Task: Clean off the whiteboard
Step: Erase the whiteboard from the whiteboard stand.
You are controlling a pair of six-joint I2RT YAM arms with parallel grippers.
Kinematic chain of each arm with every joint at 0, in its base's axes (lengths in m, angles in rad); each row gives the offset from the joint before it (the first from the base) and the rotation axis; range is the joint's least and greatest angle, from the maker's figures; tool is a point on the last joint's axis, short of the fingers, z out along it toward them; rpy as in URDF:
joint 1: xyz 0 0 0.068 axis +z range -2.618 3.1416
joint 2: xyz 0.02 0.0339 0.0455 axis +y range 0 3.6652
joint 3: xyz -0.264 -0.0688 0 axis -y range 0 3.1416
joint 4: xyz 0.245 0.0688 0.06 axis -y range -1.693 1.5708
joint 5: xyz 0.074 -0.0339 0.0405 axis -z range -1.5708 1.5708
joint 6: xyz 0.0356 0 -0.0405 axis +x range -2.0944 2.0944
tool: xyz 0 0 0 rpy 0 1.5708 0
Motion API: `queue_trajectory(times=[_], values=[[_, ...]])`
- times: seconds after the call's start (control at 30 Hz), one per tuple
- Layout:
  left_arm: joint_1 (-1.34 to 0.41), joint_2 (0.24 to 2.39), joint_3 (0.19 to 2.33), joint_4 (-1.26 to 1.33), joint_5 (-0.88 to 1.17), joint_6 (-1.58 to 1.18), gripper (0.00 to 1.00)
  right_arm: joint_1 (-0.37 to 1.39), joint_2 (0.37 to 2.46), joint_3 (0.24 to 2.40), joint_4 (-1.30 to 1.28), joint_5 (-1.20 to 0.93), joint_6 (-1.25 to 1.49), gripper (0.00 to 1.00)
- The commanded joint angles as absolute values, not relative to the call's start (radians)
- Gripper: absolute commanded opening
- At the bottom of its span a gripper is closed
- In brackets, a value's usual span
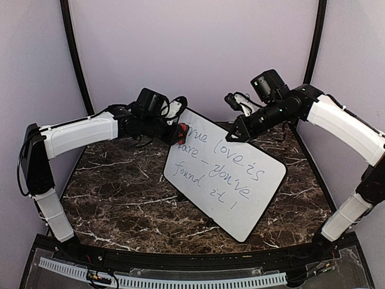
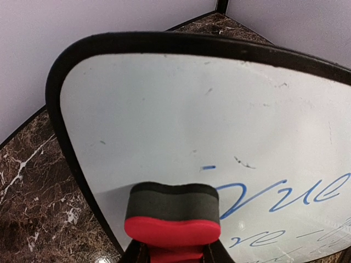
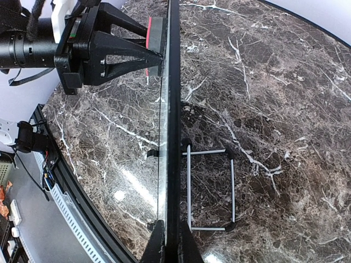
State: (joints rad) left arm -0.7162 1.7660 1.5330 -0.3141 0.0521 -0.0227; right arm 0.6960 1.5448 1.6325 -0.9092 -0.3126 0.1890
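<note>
Left pincer (image 2: 174, 253) presses spongy red eraser (image 2: 173, 213) against glossy round-cornered whiteboard (image 1: 228, 192).

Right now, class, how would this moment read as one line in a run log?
left gripper: shut on eraser, against whiteboard corner | right gripper: shut on whiteboard edge | writing: mostly unerased
</note>
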Motion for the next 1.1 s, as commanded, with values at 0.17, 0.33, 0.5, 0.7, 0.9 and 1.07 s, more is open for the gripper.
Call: queue_trajectory(times=[0.17,0.33,0.5,0.7,0.9,1.07], values=[[-0.720,1.740,1.488,-0.308,0.018,-0.032,0.12,0.735,1.553,1.650,-0.874,-0.363,0.100,0.00],[-0.720,1.769,1.571,-0.290,-0.060,-0.034,0.12,0.742,1.555,1.657,-0.878,-0.361,0.100,0.00],[-0.721,1.793,1.631,-0.293,-0.053,-0.034,0.12,0.742,1.556,1.660,-0.878,-0.361,0.100,0.00],[-0.722,1.779,1.595,-0.272,-0.028,-0.039,0.11,0.742,1.562,1.661,-0.878,-0.364,0.099,0.00],[-0.743,1.714,1.478,-0.201,0.035,-0.046,0.11,0.742,1.568,1.665,-0.879,-0.366,0.099,0.00],[-0.773,1.698,1.453,-0.182,0.057,-0.025,0.10,0.742,1.574,1.671,-0.880,-0.368,0.097,0.00]])
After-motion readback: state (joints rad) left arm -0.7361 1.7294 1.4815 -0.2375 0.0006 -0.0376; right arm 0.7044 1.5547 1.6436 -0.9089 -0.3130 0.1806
